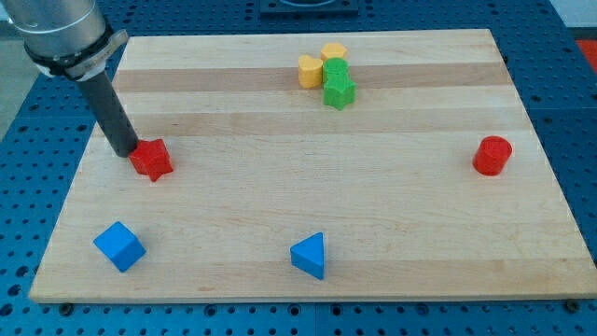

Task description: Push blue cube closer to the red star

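The blue cube (119, 245) lies near the board's bottom-left corner. The red star (152, 159) lies above it, at the view's left. My tip (125, 152) rests just left of the red star, touching or almost touching its left edge. The tip is well above the blue cube, about a hundred pixels away from it. The dark rod slants up to the arm at the view's top-left corner.
A blue triangular block (310, 255) lies at bottom centre. A red cylinder (492, 155) stands at the right. Two yellow blocks (311, 70) (334, 52), a green cylinder (335, 71) and a green star (340, 91) cluster at top centre. The wooden board (280, 187) sits on a blue perforated table.
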Motion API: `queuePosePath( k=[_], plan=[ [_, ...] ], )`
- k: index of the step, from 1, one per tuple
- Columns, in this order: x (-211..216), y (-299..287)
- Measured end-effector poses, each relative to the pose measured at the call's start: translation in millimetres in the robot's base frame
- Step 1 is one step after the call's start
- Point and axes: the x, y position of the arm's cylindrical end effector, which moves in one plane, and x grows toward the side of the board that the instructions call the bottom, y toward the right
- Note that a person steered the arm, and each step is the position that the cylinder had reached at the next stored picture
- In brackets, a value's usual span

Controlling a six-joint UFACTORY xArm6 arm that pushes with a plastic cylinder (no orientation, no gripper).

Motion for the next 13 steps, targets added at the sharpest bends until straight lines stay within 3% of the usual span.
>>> queuePosePath(
  k=[1, 3, 4, 5, 6, 8, 9, 13],
  plan=[
    [1, 1],
    [-3, 85],
    [-3, 96],
    [-10, 76],
    [-13, 13],
    [10, -67],
    [46, -67],
    [91, -60]
  ],
)
